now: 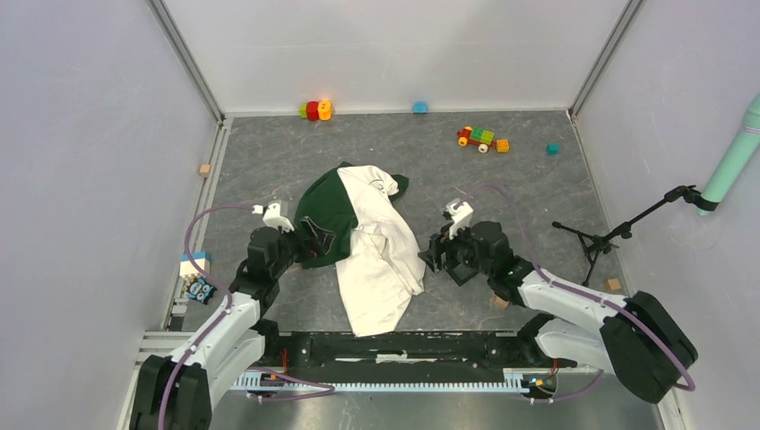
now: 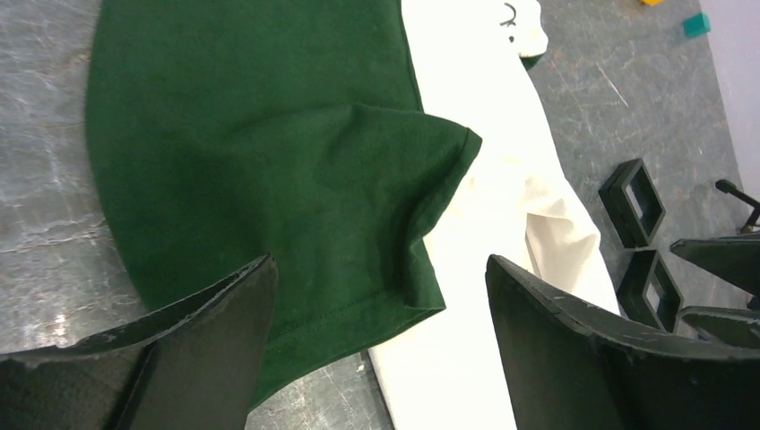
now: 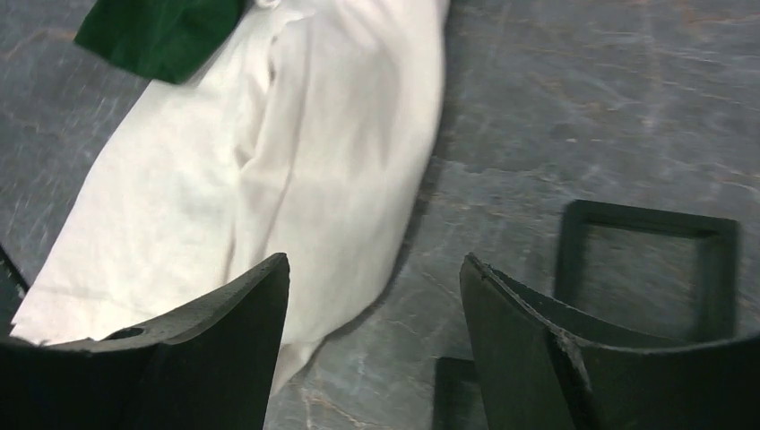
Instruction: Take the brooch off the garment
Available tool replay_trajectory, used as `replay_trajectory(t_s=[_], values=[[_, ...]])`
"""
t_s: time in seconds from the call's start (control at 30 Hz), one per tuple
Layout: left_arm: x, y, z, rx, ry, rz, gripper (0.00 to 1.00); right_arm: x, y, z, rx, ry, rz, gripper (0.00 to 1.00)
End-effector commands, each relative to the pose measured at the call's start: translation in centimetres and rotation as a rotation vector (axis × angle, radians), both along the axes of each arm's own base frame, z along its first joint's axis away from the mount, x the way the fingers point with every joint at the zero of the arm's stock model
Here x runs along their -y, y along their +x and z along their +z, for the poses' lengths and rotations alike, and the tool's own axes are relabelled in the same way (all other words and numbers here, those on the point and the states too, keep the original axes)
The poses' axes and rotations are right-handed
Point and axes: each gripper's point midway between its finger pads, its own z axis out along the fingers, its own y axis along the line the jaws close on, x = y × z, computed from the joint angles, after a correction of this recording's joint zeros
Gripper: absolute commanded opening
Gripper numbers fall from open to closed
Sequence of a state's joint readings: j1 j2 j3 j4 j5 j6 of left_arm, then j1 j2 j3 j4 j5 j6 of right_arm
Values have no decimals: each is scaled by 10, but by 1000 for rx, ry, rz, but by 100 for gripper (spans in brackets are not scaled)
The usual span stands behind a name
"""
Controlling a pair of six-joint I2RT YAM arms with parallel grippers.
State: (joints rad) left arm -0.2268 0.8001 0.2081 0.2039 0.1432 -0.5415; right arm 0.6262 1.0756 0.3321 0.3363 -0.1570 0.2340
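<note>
The garment [image 1: 381, 260] lies crumpled in the middle of the table, with the dark green half [image 1: 324, 210] on the left and the cream-white half on the right. A dark print shows near its collar [image 1: 383, 185]. No brooch shows in any view. My left gripper [image 1: 314, 242] is open and empty at the green half's near edge. In the left wrist view the left gripper [image 2: 381, 296] straddles the green sleeve hem [image 2: 358, 224]. My right gripper [image 1: 439, 253] is open and empty at the right edge of the white half. In the right wrist view the right gripper [image 3: 375, 296] is over the edge of the white cloth [image 3: 269, 152].
Black square frames [image 2: 634, 202] lie on the table by the right gripper. Toy blocks [image 1: 315, 109], a toy car [image 1: 482, 138] and small cubes [image 1: 552, 149] sit at the back. Tan cubes [image 1: 498, 302] lie near the right arm. A tripod stand [image 1: 618, 235] is at the right, and a blue toy [image 1: 192, 294] at the left.
</note>
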Motion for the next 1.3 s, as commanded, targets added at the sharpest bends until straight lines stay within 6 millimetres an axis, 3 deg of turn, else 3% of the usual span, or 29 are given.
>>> replay_trajectory(t_s=[0.0,0.2,0.37,0.5,0.67,0.8,0.87,0.9,0.97,1.07,1.17,1.27], values=[[20,7,19,38,-46,-86,90,-34,3,19,51,9,72,73],[37,9,5,-29,27,-133,86,-57,-23,7,27,-30,138,69],[50,11,-5,-62,128,-153,86,-61,-38,-9,4,-77,147,64],[59,16,-11,-88,179,-185,80,-59,-42,-20,-7,-113,131,56],[50,24,-32,-183,250,-123,77,-59,-44,-26,-18,-137,122,43],[49,27,-41,-231,274,-113,62,-56,-41,-30,-29,-170,99,23],[52,28,-43,-238,275,-125,43,-54,-35,-25,-16,-188,67,3],[53,28,-43,-238,277,-133,30,-51,-31,-22,-11,-199,45,0],[52,34,-38,-221,298,-133,3,-45,-21,-10,12,-222,-10,0],[46,43,-19,-230,324,-95,2,-33,-2,16,72,-251,-116,0],[48,54,20,-199,293,-55,2,-12,26,52,128,-286,-262,0],[40,66,77,-159,252,30,2,2,60,99,139,-269,-325,0]])
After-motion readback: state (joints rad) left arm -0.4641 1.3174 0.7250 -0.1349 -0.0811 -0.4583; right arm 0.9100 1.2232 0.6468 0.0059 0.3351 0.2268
